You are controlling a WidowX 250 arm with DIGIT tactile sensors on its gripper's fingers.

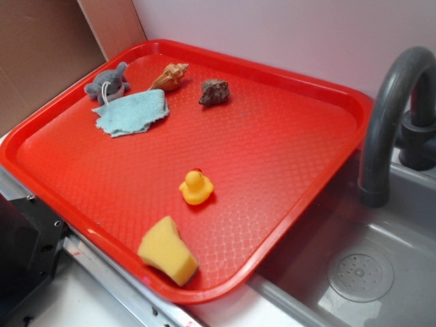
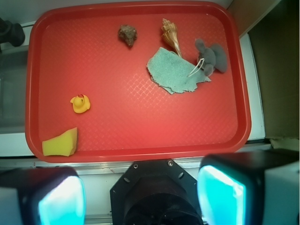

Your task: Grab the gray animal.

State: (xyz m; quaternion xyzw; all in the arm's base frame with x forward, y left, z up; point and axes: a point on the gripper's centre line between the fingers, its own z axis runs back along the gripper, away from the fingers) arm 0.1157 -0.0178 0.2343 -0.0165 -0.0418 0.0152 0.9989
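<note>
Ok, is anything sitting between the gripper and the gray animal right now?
Nothing visible blocks it. The open gripper is off the tray's near edge; only bare tray lies between. The gray animal touches the blue cloth beside it.

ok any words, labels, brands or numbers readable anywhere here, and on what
None. No readable text shows in either view: the red tray, gray animal, blue cloth, duck, sponge, shell, rock and faucet all look unmarked.

Black pincer (image 2: 140, 197) w/ octagonal body, silver screws on top; finger pads (image 2: 220, 197) glossy teal (blurred).
</note>
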